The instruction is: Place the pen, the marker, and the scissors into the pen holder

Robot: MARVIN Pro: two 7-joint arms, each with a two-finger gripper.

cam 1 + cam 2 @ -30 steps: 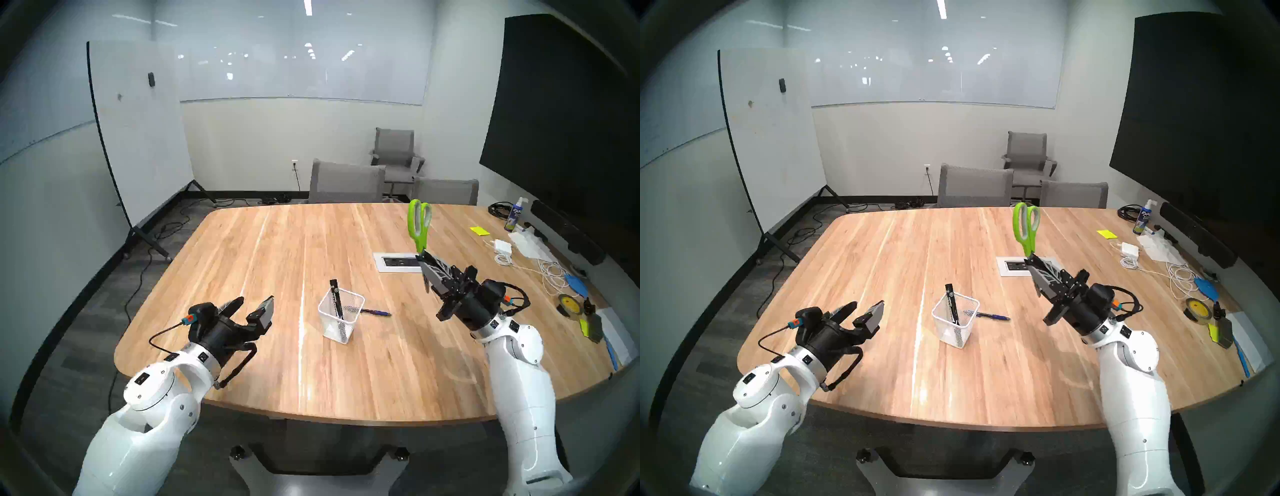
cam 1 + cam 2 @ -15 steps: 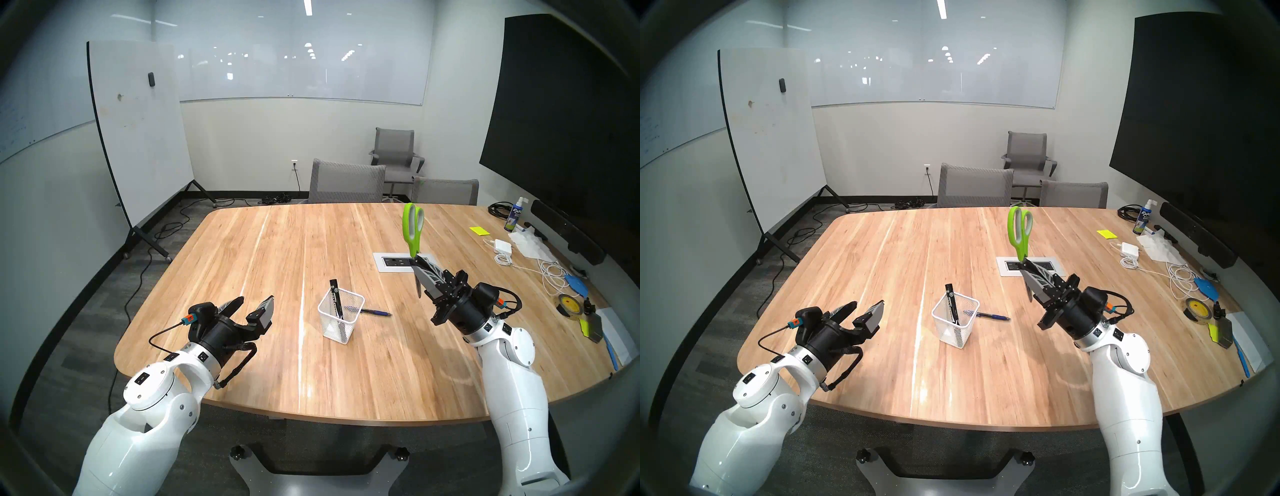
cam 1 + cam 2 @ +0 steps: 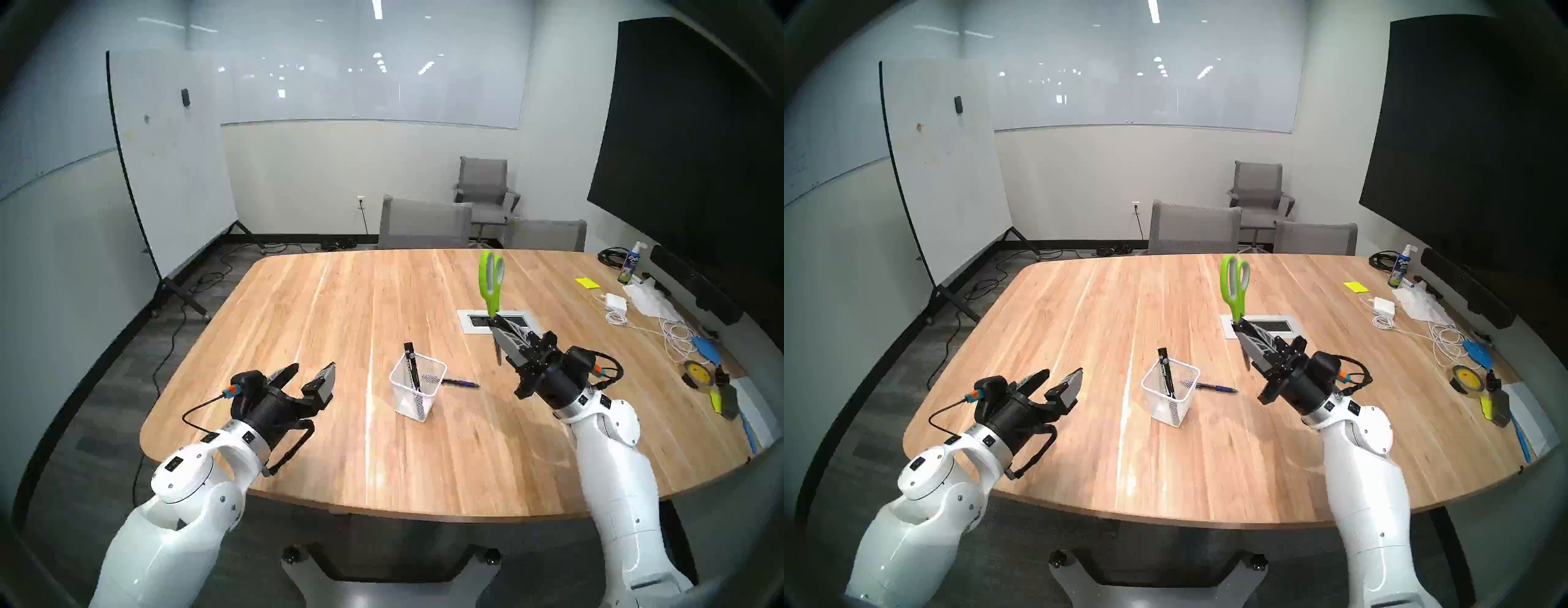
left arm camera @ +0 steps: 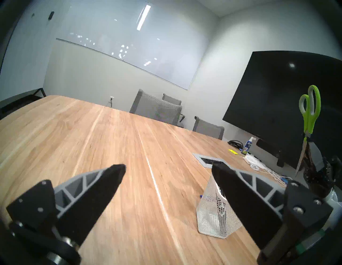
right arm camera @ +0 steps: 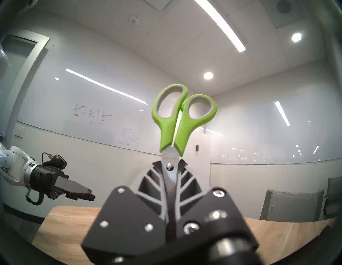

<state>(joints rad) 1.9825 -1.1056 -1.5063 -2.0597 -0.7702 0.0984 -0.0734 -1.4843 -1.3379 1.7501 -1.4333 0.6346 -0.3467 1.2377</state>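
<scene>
My right gripper (image 3: 494,326) is shut on the blades of the scissors (image 3: 491,276), near the pivot. It holds them upright in the air, with the lime-green handles (image 5: 177,118) up and the blade tips pointing down. They hang to the right of and beyond the white mesh pen holder (image 3: 408,403). The black marker (image 3: 410,365) stands slanted inside the holder. The blue pen (image 3: 462,383) lies flat on the table beside the holder's right side. My left gripper (image 3: 313,368) hovers open and empty to the left of the holder (image 4: 212,212).
A recessed power outlet panel (image 3: 496,320) sits in the table beyond the holder. At the table's right edge lie white cables (image 3: 674,335), a charger (image 3: 615,301), a spray bottle (image 3: 630,267), yellow notes (image 3: 587,282) and a tape roll (image 3: 698,373). Grey chairs (image 3: 424,223) stand at the far side.
My right gripper has carried the upright scissors leftwards, closer to the pen holder. The left arm, holder, marker and pen have not moved.
</scene>
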